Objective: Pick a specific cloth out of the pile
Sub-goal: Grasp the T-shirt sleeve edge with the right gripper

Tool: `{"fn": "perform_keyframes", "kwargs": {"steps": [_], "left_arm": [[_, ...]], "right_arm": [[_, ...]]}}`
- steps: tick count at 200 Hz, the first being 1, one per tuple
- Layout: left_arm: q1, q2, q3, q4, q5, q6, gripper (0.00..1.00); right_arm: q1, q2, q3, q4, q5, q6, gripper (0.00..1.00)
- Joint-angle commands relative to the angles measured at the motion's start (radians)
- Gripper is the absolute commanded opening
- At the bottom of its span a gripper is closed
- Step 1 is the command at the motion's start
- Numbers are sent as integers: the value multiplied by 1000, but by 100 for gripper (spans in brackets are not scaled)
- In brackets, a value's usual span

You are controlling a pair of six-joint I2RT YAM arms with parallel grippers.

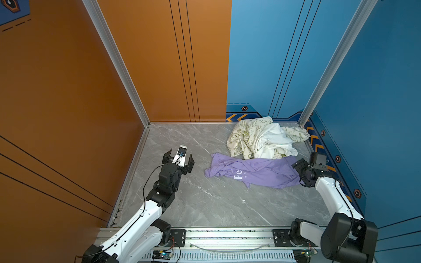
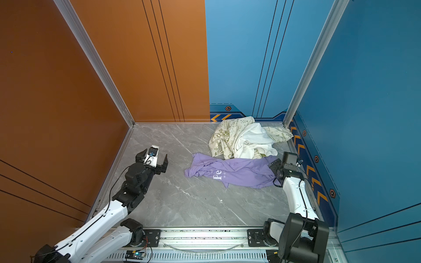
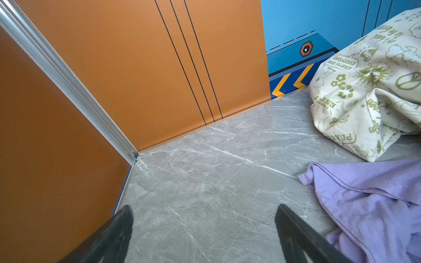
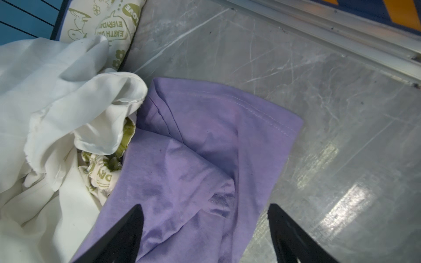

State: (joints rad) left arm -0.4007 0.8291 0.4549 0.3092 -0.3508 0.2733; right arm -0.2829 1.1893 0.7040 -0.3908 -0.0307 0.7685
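three cloths: one lavender cloth [image 1: 257, 173] lies right of centre, touching the pile [image 1: 262, 139] of two, cream and white, above it. two grippers, jaws apart: left gripper [image 1: 180, 153] centre-left, right gripper [image 1: 298, 165] at cloth's right end.

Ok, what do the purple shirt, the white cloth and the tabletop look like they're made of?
Purple shirt: probably cotton jersey, matte; stitched hem, limp folds. White cloth: thin woven fabric, faintly sheer; frayed raw edge. Tabletop: grey marble-look slab, glossy; white veins and glare, real stone or print unclear.
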Motion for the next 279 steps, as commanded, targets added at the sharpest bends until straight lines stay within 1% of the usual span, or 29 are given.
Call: {"fn": "perform_keyframes", "kwargs": {"steps": [1,29,59,66,76,93,121,127,141,146,179,184,194,199,214,228,247,279], "left_arm": [[-9,-29,-26,18,56,14,98],[-9,-58,-57,65,169,-1,98],[-11,-54,-99,133,409,-6,98],[-14,-42,-98,132,450,-3,98],[-21,-30,-99,133,472,2,98],[-26,-21,-99,131,482,13,98],[-29,-24,-101,131,476,20,98],[-30,-24,-101,131,474,21,98],[-32,-24,-101,131,471,24,98],[-32,-22,-101,131,468,26,98],[-33,-21,-101,131,431,33,98],[-33,-22,-101,131,428,34,98],[-35,-22,-101,131,426,34,98],[-35,-24,-102,132,426,35,98],[-35,-24,-101,131,417,35,98],[-35,-24,-101,130,400,36,98],[-36,-24,-100,126,378,40,98],[-35,-25,-99,126,359,40,98]], "right_arm": [[-11,40,-24,6,-11,62,85],[-12,83,-31,-6,13,89,82],[-12,118,-42,-11,34,119,80],[-12,127,-44,-14,37,125,79],[-12,138,-46,-14,38,131,77],[-12,162,-45,-13,34,136,73],[-12,192,-41,-11,29,140,60],[-12,196,-39,-6,27,138,54],[-12,203,-39,-4,25,137,47],[-12,205,-40,-1,23,135,43],[-12,211,-43,19,4,139,30],[-12,211,-44,22,2,140,25],[-13,210,-44,30,-7,141,20],[-13,210,-44,32,-12,141,15],[-14,207,-46,45,-29,141,12],[-13,195,-46,57,-48,143,2],[-14,162,-48,68,-66,157,0],[-13,57,-53,102,-84,176,0]]}}
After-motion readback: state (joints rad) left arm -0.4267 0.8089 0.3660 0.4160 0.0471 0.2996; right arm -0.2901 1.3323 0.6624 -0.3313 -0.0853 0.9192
